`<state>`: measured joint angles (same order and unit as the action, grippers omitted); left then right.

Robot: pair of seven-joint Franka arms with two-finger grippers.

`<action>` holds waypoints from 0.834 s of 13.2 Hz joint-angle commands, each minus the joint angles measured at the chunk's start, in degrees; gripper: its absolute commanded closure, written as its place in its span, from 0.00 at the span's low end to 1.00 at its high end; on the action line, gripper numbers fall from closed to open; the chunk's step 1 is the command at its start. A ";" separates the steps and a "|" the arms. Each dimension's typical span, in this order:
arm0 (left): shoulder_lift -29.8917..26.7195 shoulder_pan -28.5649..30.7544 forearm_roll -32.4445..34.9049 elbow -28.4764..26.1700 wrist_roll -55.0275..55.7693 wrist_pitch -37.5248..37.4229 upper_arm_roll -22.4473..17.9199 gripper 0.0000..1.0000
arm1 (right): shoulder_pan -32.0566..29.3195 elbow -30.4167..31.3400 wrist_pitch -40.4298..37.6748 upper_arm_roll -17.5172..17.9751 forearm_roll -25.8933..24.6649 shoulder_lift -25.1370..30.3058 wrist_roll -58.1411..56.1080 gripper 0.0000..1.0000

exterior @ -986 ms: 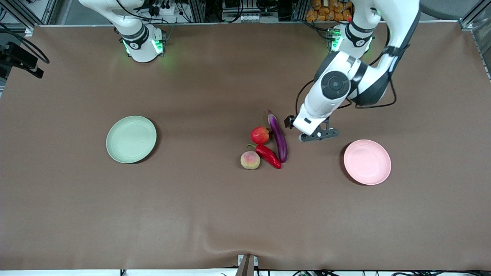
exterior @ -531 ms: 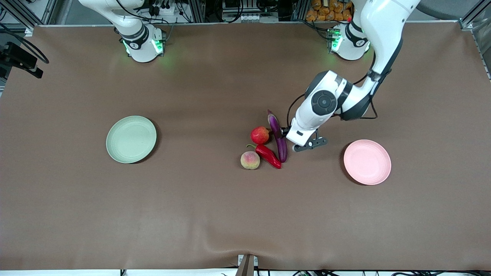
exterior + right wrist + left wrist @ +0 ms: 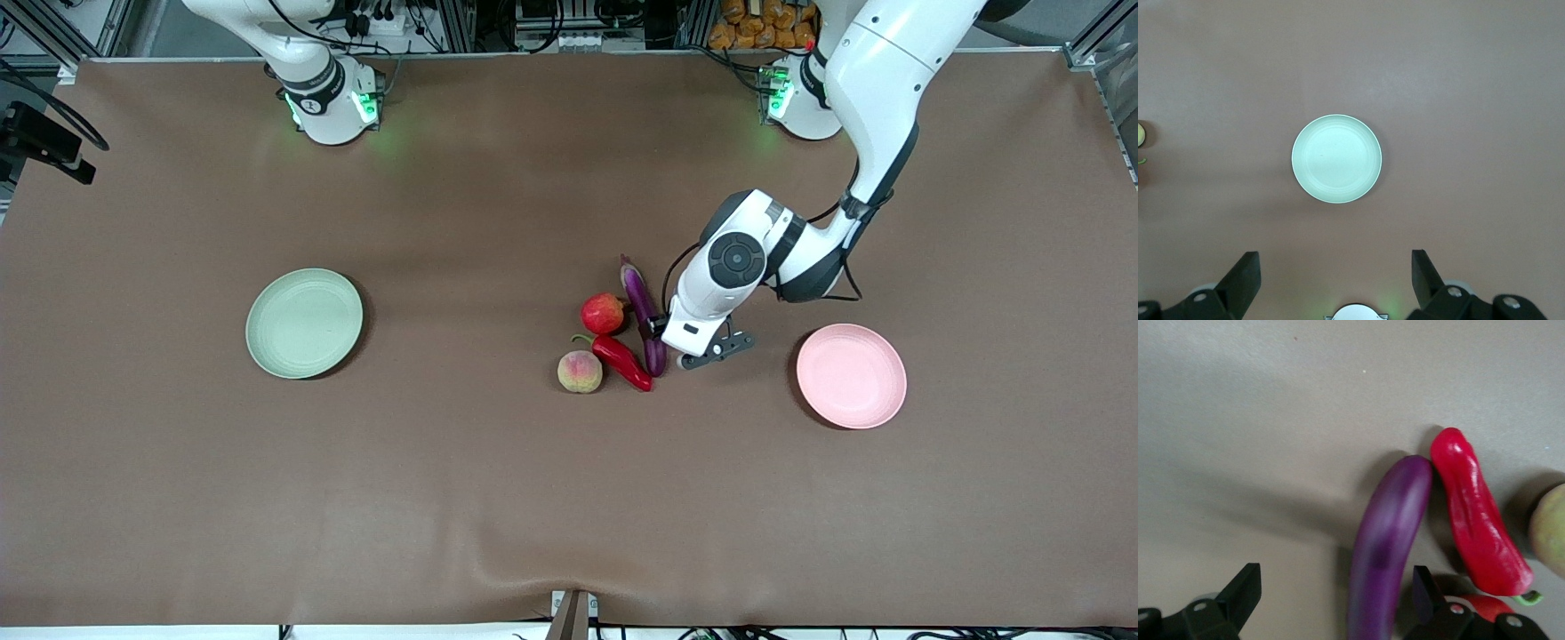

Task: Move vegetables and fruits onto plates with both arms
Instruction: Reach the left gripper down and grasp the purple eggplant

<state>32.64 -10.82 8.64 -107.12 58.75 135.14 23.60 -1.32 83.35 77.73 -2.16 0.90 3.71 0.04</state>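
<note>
The purple eggplant (image 3: 639, 293) lies mid-table with the red apple-like fruit (image 3: 603, 313) beside it, and the red chili (image 3: 622, 360) and the peach (image 3: 580, 372) nearer the front camera. My left gripper (image 3: 669, 340) is low over the eggplant's thicker end and open. In the left wrist view the eggplant (image 3: 1388, 547) lies between the spread fingers of the left gripper (image 3: 1335, 590), close to one finger, with the chili (image 3: 1475, 513) alongside. The green plate (image 3: 304, 323) and pink plate (image 3: 851, 375) hold nothing. My right gripper (image 3: 1335, 273) waits open, high above the green plate (image 3: 1337, 159).
A brown cloth covers the whole table and puckers slightly at its front edge (image 3: 569, 582). The pink plate lies toward the left arm's end, the green plate toward the right arm's end. Both arm bases (image 3: 333, 111) stand along the table's back edge.
My left arm has come down and moved from the pink plate's side onto the eggplant, so its open fingers now straddle it. The fruits, vegetables, plates and right arm have not moved.
</note>
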 commanded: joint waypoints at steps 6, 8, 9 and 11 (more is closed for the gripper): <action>5.42 -2.71 1.56 3.85 4.79 1.09 -0.13 0.00 | -0.96 -1.00 -0.65 0.58 0.68 -0.46 0.49 0.00; 6.47 -2.89 1.65 3.50 5.23 2.41 -0.13 0.00 | -1.05 -1.00 -0.74 0.58 0.68 -0.55 0.48 0.00; 6.74 -3.15 1.65 3.33 5.23 2.50 -0.13 0.00 | -0.96 -1.00 -0.74 0.49 0.68 -0.55 0.49 0.00; 7.35 -3.24 1.65 3.41 5.23 2.50 -0.13 0.19 | -0.96 -1.00 -0.74 0.49 0.68 -0.55 0.49 0.00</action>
<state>39.20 -13.49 8.71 -104.34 62.10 137.09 23.60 -1.34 83.35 77.72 -2.16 0.90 3.67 0.04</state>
